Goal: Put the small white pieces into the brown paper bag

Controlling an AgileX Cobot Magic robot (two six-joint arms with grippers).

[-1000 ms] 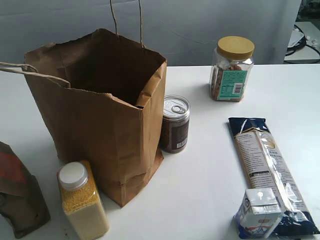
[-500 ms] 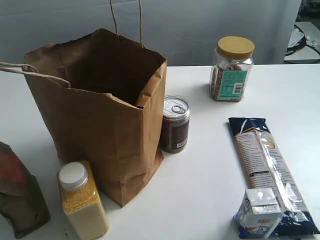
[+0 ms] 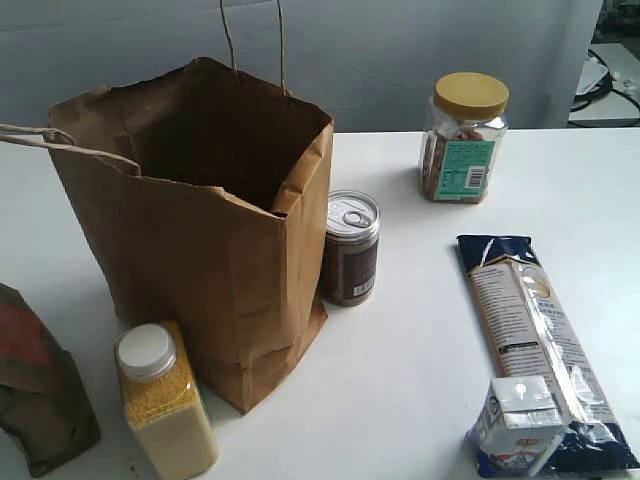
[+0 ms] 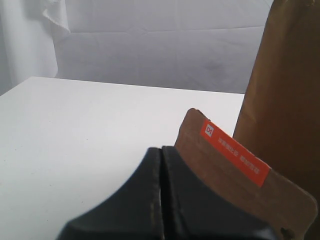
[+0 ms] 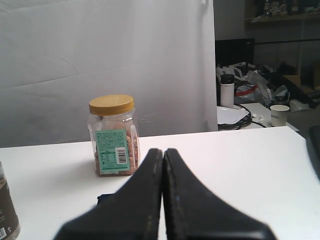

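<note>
At the lower left corner of the exterior frame I see a dark brown pouch (image 3: 35, 390) with a red patch, cut off by the edge. Right of it stands a clear jar of yellow grains (image 3: 165, 400) with a white cap, just in front of the brown paper bag (image 3: 190, 250). The bag stands upright on the white bench (image 3: 420, 380), filling the left half of the frame. Its mouth is open, one handle droops out to the left and the other stands up at the back. Just beside the bag's right side, near the centre, is a dark can (image 3: 350, 250) with a pull-tab lid; I cannot tell whether they touch. In the upper right stands a clear jar with a yellow lid (image 3: 465, 140), well apart from the rest. Below it a long dark packet (image 3: 530, 330) lies flat, running toward the lower right corner, where a white-and-blue carton (image 3: 517, 425) overlaps its end.

I cannot make out the small white pieces in any view.

Neither arm shows in the exterior frame. My left wrist camera shows the left pincer (image 4: 161, 155) closed, fingers pressed together on nothing, with the pouch's top close by and the bag's side beyond. My right wrist camera shows the right pincer (image 5: 163, 155) likewise closed and empty, with the yellow-lidded jar on the bench beyond it.
</note>
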